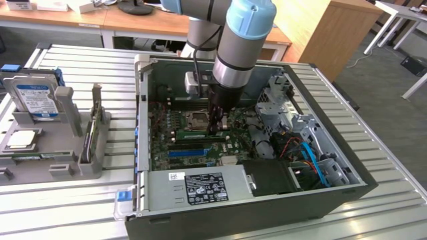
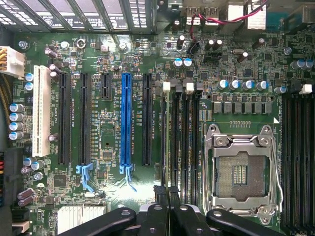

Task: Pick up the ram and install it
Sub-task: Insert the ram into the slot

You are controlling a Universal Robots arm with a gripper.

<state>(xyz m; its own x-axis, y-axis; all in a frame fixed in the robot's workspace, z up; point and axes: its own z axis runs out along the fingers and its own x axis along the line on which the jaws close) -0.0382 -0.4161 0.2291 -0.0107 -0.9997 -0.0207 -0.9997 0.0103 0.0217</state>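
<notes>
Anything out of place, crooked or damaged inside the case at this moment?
Nothing looks spilled or broken. The CPU socket is bare, with no processor or cooler on it. The gripper is shut, low over the memory slots beside it. The ram lies along those slots, but whether it sits level I cannot tell.

Open computer case (image 1: 280,212) lying on slatted metal table (image 1: 383,150). Inside: green motherboard (image 2: 110,132), long blue slot (image 2: 126,118), white slot (image 2: 41,110), metal-framed processor socket (image 2: 241,172), labelled power supply (image 1: 200,185). Hard drive (image 1: 35,100) upright in grey rack (image 1: 67,167), exterior view's left. Wooden desks (image 1: 133,22) behind.
</notes>
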